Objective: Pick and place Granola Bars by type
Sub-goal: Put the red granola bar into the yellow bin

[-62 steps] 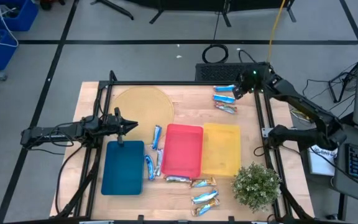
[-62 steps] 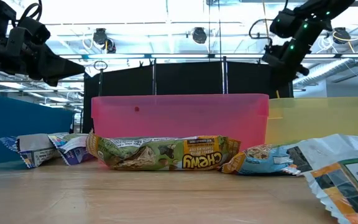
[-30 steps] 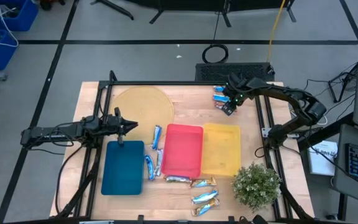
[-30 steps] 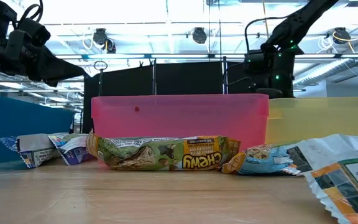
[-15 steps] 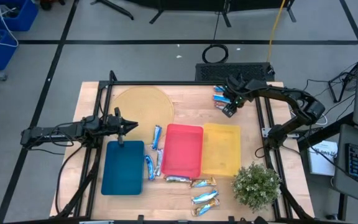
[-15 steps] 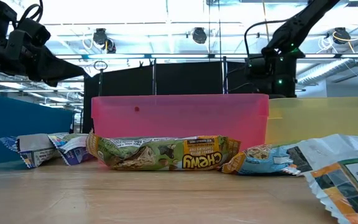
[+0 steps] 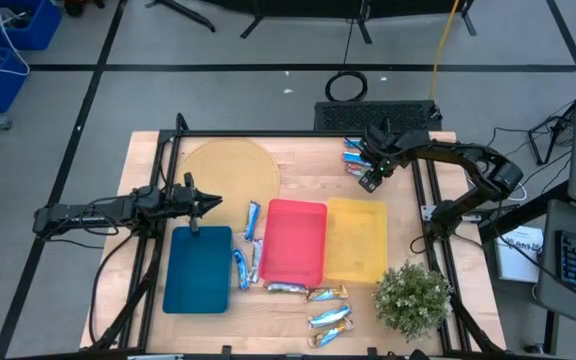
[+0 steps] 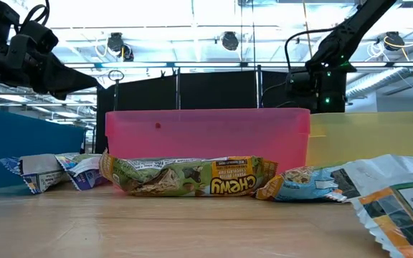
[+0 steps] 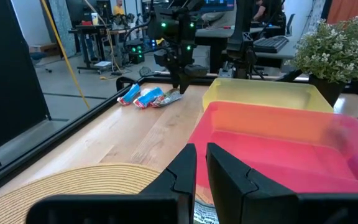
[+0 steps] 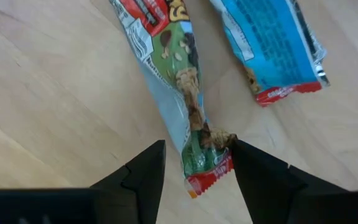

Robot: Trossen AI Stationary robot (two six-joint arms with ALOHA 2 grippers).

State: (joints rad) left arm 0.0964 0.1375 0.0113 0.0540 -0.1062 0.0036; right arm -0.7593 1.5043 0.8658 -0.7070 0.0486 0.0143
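Three granola bars lie flat near the table's far right corner: two light blue ones [image 7: 353, 150] and an orange-brown one [image 10: 179, 93]. My right gripper [image 7: 371, 179] points down over them and is open. Its fingers stand on either side of the orange-brown bar's crimped end [image 10: 207, 171]. Several other bars lie around the trays, such as a blue one [image 7: 251, 218] and an orange-brown one [image 8: 188, 176]. My left gripper [image 7: 204, 203] waits shut and holds nothing, above the far edge of the blue tray [image 7: 198, 270]. My right gripper comes from above, its fingers across the orange-brown bar's end [image 10: 219, 140]. The crumpled crimp sits right at one finger [image 10: 253, 168]; whether it touches I cannot tell. The bar lies flat on the wood.
The red tray [image 7: 295, 215] and yellow tray [image 7: 358, 212] sit mid-table beside the blue one. A round woven mat [image 7: 230, 165] lies at the far left and a potted plant [image 7: 411, 298] at the near right. Black frame rails [image 7: 423, 190] run along the table's sides.
My right gripper came down from above the far right corner onto the group of three bars. In the last second it has slid a little toward the table's near right. The bars and my left arm have stayed put.
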